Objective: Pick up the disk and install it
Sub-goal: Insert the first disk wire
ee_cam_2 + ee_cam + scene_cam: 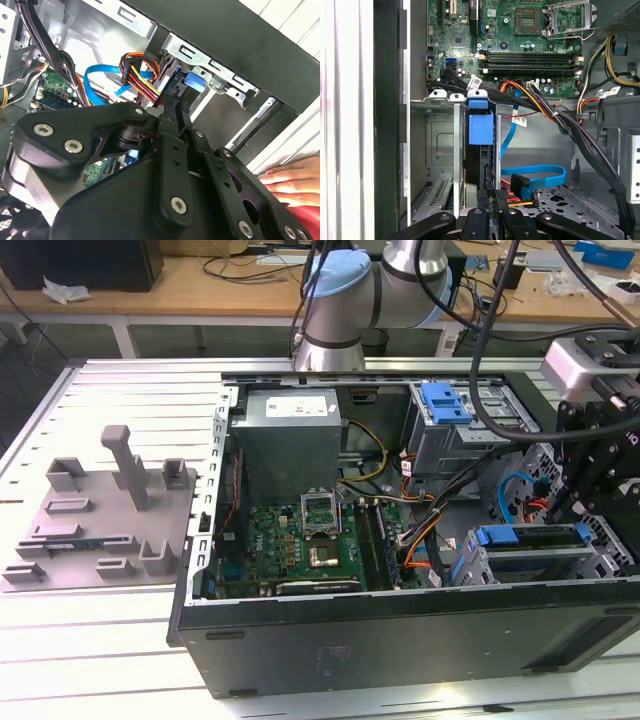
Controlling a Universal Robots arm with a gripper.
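Disk (pixel 480 131) seated edgewise in drive cage (pixel 440 150); gripper (pixel 490 212) at its end.

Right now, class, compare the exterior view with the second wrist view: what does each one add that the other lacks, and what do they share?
The exterior view adds a grey plastic fixture plate with upright posts beside the open black computer case, and the large grey metal power-supply box inside it. The second wrist view adds a person's hand lying outside the case wall. Both share the green motherboard, the flat blue data cable and the blue-framed disk at the grey metal drive cage.
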